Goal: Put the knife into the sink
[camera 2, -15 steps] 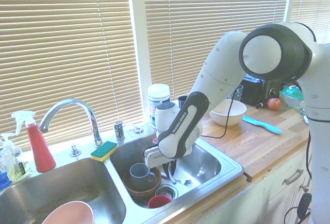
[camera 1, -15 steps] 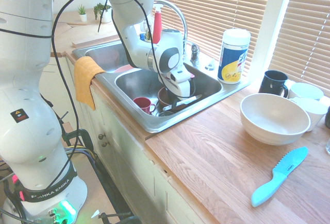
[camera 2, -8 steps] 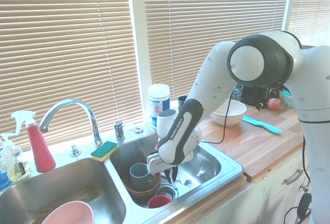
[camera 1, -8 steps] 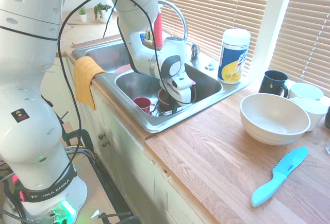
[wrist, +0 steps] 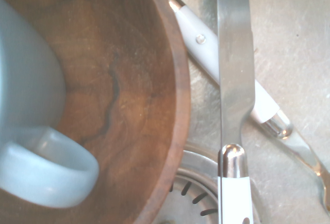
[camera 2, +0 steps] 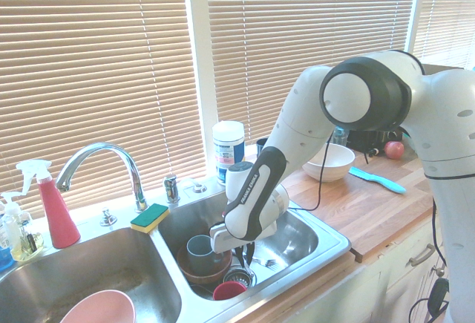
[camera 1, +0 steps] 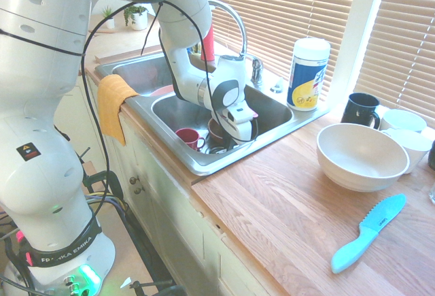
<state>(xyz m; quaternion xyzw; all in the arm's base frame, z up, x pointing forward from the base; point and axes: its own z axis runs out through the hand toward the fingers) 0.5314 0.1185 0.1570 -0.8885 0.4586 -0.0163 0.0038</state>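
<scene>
The arm bends down into the right basin of the sink [camera 1: 197,163], with the pincer [camera 2: 243,251] pointing straight down, low over the basin floor. The pincer is closed on the knife [wrist: 234,74], whose blade lies over the steel bottom beside a wooden bowl [wrist: 129,90]; a second piece of cutlery [wrist: 227,74] lies crossed under it. One grey mug [camera 2: 200,250] stands in this bowl, one red cup [camera 1: 187,137] near it. On the desk [camera 1: 285,207] are one blue knife [camera 1: 367,233] and one big bowl [camera 1: 361,156].
</scene>
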